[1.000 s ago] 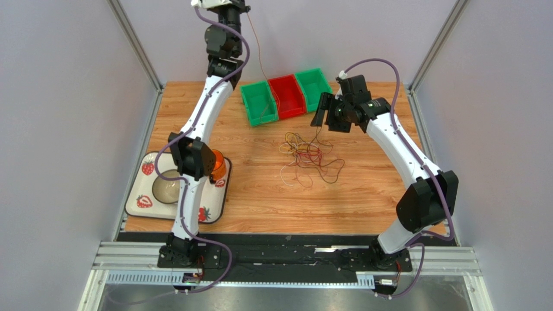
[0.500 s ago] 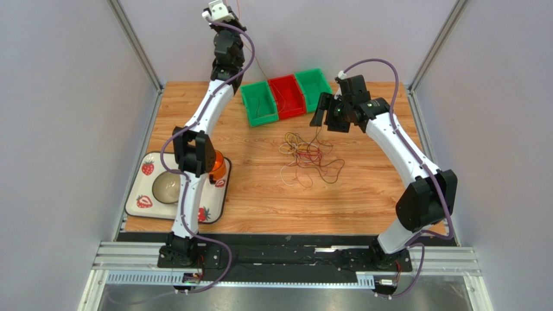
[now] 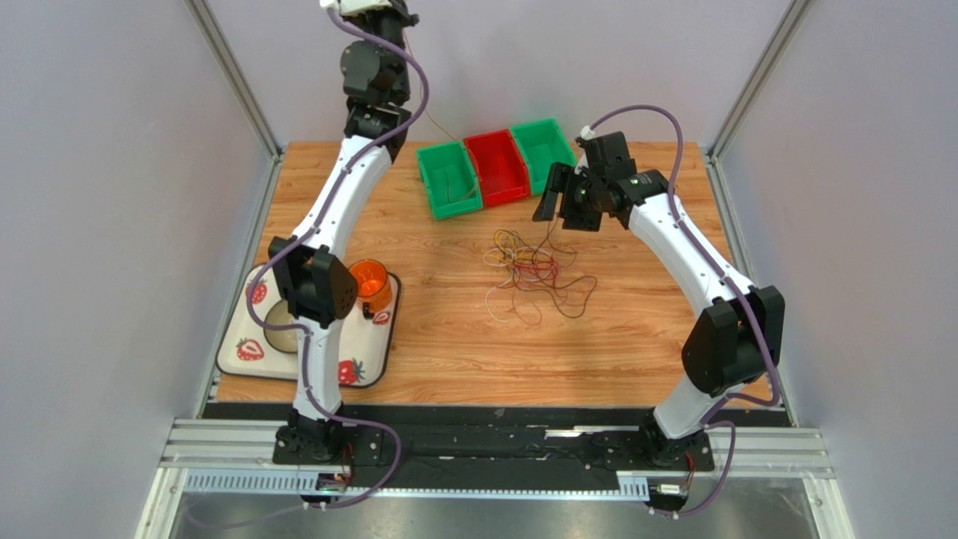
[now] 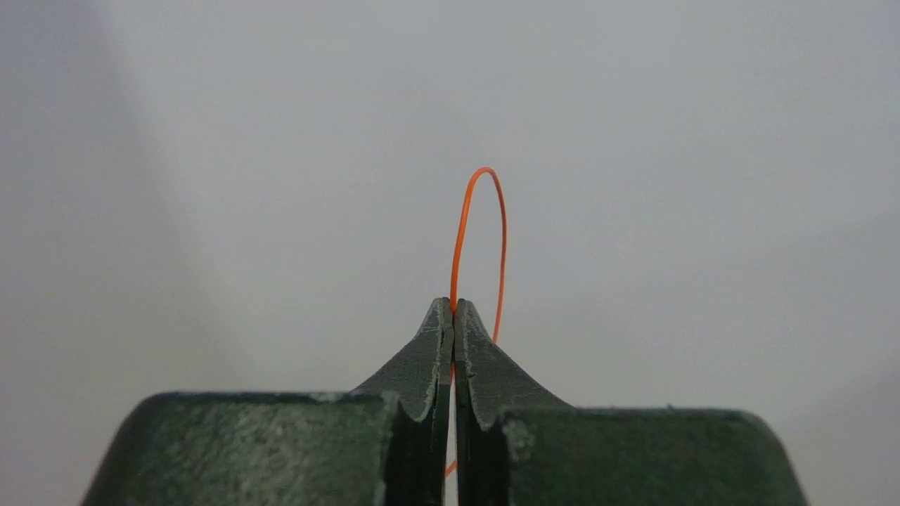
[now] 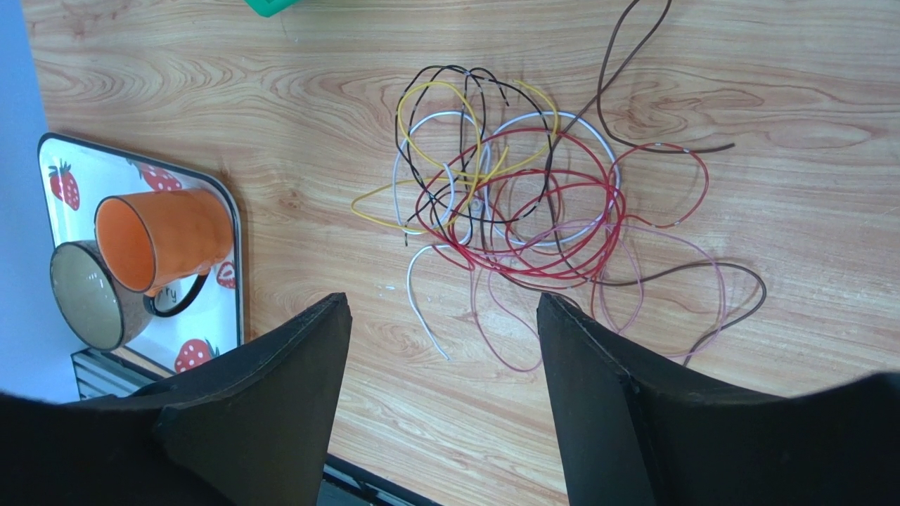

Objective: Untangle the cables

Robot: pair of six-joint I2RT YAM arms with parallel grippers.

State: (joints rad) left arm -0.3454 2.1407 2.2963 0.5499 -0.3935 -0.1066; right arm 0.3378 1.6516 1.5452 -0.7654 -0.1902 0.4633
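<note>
Left gripper point(image 4: 454, 314) is squeezing shut on one thin orange wire point(image 4: 481, 211) in the left wrist view. A small loop of that wire is poking up past the closed tips. Only a plain grey wall is showing behind it.

Looking from the right wrist, the right gripper point(image 5: 441, 306) is hanging over the table point(image 5: 739, 337) with its jaws wide apart, and it is holding nothing. The cables point(image 5: 507, 200) are lying in a messy heap just past the tips. Red, yellow, white, black, pink and brown loops are crossing over each other. A tray point(image 5: 48, 158) with an orange cup point(image 5: 148, 237) and a bowl point(image 5: 85, 295) is sitting off to the side.

From the top view, the left arm is reaching up high at the back, and a faint thin line is running down from it toward the left green bin point(image 3: 450, 180). Its end is too thin to make out. A red bin point(image 3: 498, 166) and another green bin point(image 3: 543, 152) are sitting beside that one. The heap is resting in the middle of the table, near the right gripper.

These wires are looking very light, soft and bendy, so they are probably going to slip and snag on each other. I am thinking a good place to grab is a loose loop at the edge, like the brown wire point(image 5: 634, 63), pulling slowly
</note>
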